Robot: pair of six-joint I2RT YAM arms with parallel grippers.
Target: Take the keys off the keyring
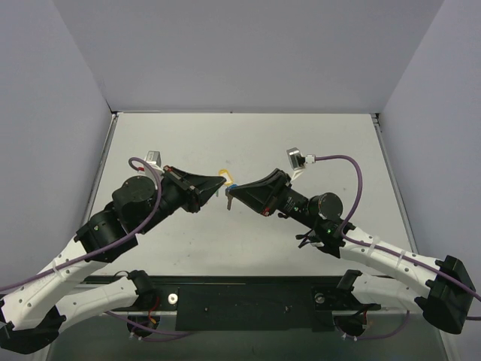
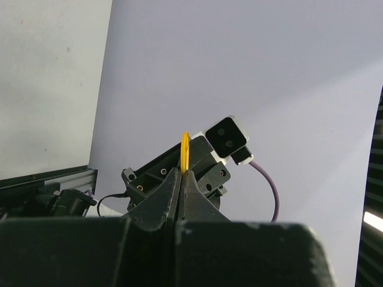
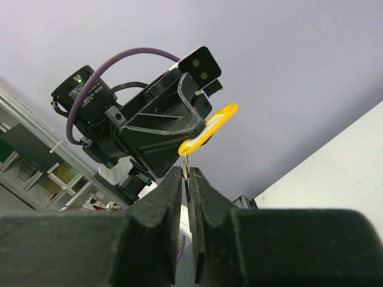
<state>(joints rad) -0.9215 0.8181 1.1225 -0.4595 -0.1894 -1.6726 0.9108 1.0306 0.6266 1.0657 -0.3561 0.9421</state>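
A robot lab cell: plain lilac panels (image 1: pixel 248 53) box in a white table (image 1: pixel 248 143) and black rail (image 1: pixel 248 304).

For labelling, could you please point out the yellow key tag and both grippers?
yellow key tag (image 3: pixel 210 127), right wrist view, middle of its face.
left gripper (image 2: pixel 181 173), left wrist view, between its fingertips.
right gripper (image 3: pixel 187 175), right wrist view, between its fingertips.

Left end effector (image 1: pixel 220 184), right end effector (image 1: pixel 230 191) both clamped (tip-to-tip, raised).

Keys (image 3: pixel 187 169) mostly hidden btwn right tool's (image 3: pixel 186 174) fingers, shape unclear.
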